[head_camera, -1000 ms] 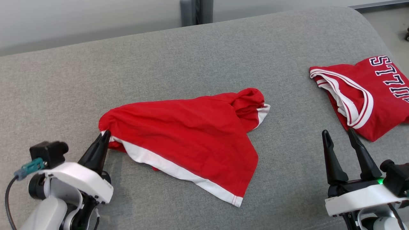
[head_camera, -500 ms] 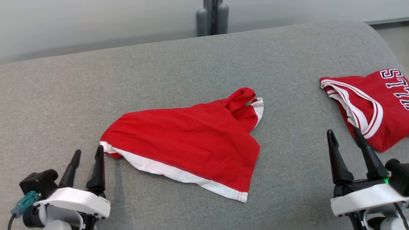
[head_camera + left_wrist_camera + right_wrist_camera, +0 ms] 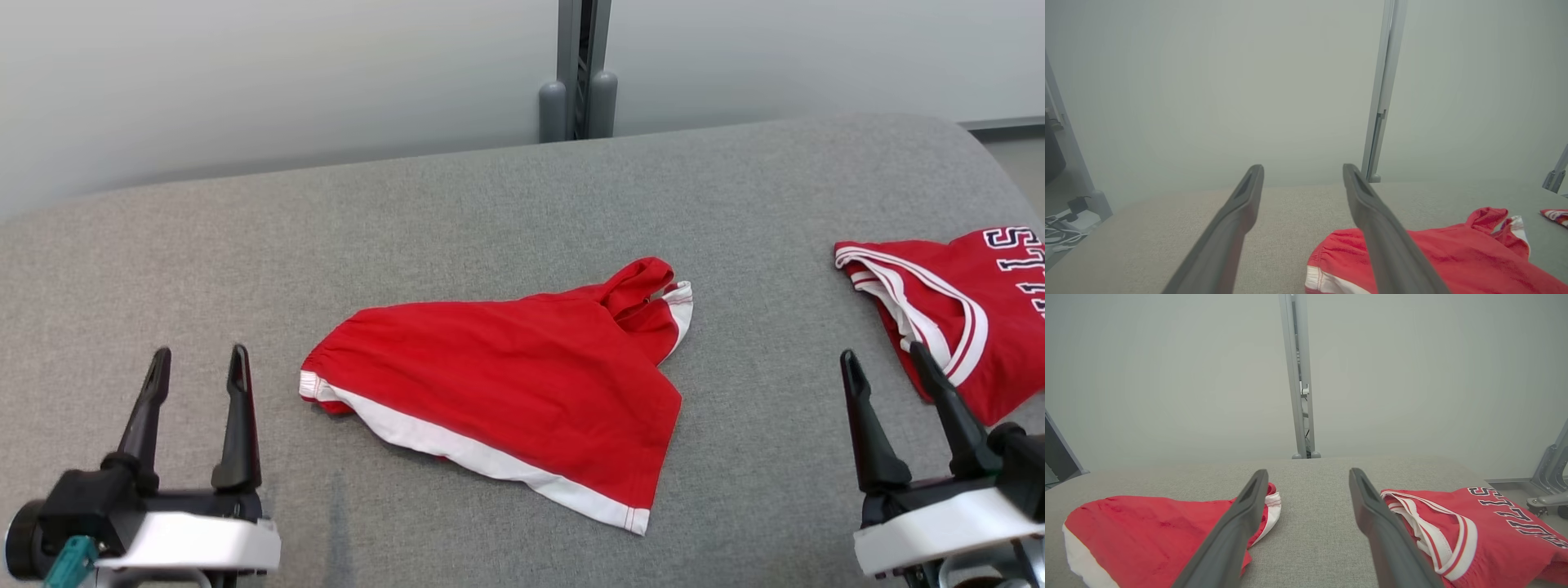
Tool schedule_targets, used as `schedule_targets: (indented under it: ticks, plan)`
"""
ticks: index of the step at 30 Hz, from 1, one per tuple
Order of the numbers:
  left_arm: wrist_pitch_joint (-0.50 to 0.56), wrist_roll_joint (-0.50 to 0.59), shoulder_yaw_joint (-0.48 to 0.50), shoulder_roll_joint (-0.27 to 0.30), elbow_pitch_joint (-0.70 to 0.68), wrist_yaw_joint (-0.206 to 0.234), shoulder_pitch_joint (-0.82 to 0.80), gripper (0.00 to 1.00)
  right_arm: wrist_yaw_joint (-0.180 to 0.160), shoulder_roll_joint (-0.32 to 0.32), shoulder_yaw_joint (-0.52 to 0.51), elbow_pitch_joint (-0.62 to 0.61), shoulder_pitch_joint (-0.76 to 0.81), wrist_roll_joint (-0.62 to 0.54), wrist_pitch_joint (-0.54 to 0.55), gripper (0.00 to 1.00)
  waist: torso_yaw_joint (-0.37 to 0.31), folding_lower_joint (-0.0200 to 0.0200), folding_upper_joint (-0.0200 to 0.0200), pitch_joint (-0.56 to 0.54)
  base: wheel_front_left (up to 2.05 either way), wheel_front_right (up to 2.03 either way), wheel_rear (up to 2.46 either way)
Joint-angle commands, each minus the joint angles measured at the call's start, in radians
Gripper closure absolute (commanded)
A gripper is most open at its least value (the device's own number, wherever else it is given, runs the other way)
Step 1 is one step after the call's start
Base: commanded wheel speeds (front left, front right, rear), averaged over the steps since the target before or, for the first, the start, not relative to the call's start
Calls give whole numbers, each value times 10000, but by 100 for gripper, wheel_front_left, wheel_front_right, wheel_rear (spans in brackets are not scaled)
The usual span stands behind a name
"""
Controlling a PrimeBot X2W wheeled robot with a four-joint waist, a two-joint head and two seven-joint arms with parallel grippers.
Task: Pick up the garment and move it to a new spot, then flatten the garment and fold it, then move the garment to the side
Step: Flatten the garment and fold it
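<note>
Grey cushion (image 3: 490,204), left gripper (image 3: 201,353) raised (jaws apart)

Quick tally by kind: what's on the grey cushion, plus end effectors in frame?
Garments: 2 (crumpled red fabric garment with white hem band; red lettered jersey with white striped trim)
End effectors: 2 (left end effector; right end effector; both open, holding nothing)
Total: 4
</note>
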Motion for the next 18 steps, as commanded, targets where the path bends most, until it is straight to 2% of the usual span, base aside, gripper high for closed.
schedule_targets:
  ticks: [1, 8, 18]
  plan:
    - [-17, 160, -23, 147, -95, 95, 207, 0, -3, -48, 16, -88, 197, -107, 90, 0, 22, 0, 0, -153, 0, 0, 0]
    - [441, 347, -245, 388, -451, 293, 905, 0, -3, -18, -61, -315, 767, -159, 259, 0, 60, 0, 0, -445, 0, 0, 0]
    - [706, 199, -345, 391, -595, 387, 1118, 0, -3, 62, -153, -567, 1030, -147, 439, 0, 59, 0, 0, -570, 0, 0, 0]
